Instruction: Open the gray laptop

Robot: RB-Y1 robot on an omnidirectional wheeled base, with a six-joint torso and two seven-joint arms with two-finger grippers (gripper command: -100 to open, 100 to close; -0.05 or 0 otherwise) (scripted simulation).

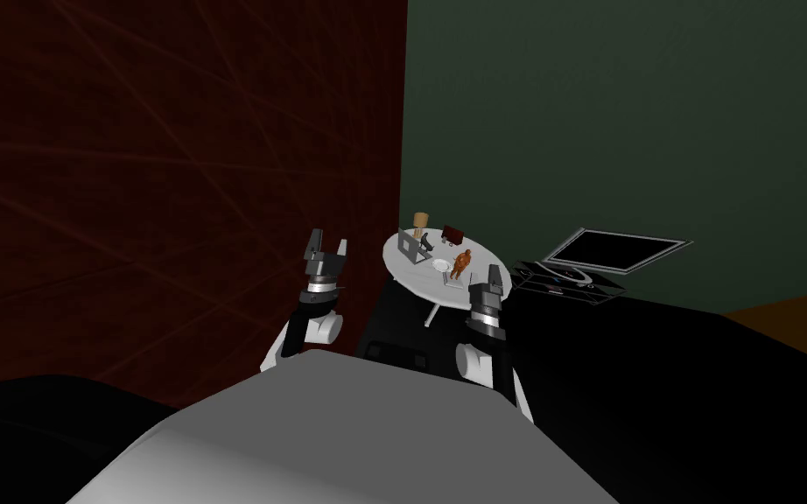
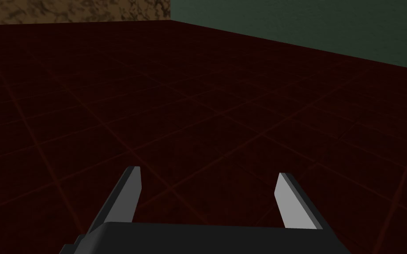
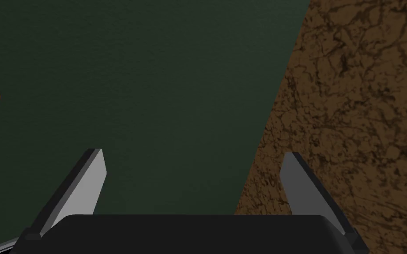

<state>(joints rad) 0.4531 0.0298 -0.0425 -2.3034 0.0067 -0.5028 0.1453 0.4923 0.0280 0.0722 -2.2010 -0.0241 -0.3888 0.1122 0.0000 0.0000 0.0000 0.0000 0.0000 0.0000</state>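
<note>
Two grippers, left (image 1: 328,240) and right (image 1: 492,274), are hanging with fingers spread, gripping nothing. Ahead, the gray laptop (image 1: 410,246) is sitting on a round white table (image 1: 414,276) (lid angle too small to read), near an orange figurine (image 1: 461,262).

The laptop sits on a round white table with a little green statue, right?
Not quite. The little statue is orange-brown, not green, as the head view shows. The rest is right: it stands on the round white table together with the laptop.
</note>
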